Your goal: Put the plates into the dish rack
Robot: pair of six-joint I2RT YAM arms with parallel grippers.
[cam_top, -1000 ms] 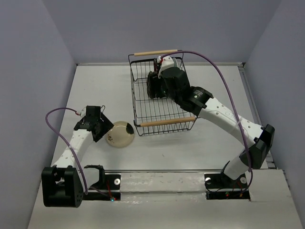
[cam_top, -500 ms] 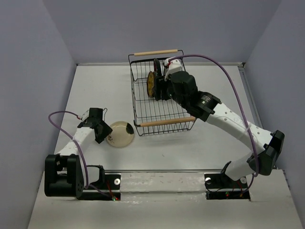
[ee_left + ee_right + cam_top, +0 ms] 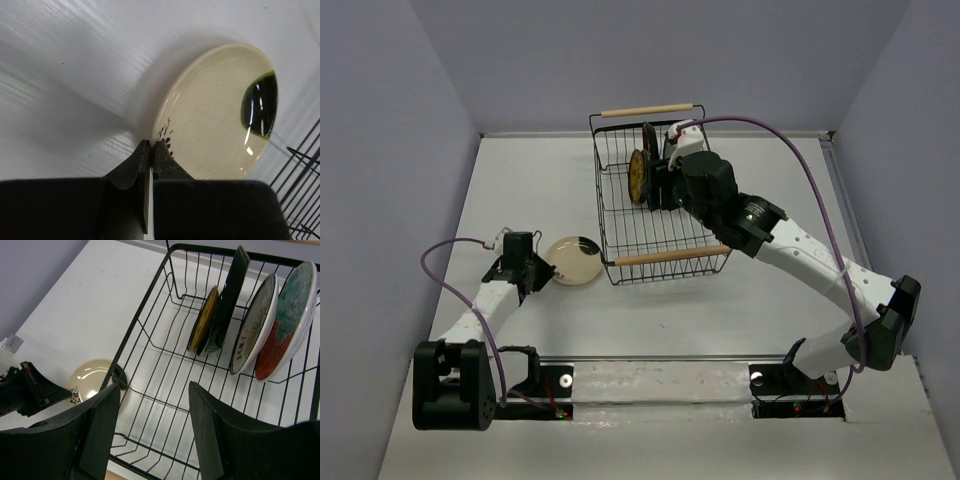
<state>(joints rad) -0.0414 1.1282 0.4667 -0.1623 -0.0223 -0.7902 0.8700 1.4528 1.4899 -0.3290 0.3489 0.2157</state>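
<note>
Left claw (image 3: 151,145) closed at cream plate (image 3: 215,115) rim; plate nearer dish rack (image 3: 670,256).

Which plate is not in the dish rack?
The cream plate with the dark mark, beside the dish rack; the other plates stand on edge inside it.

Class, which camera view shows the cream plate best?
The left wrist view: the cream plate appears large, its dark mark and speckles clear. The top external view shows it small beside the dish rack; the right wrist view shows it small, partly behind rack wire.
</note>
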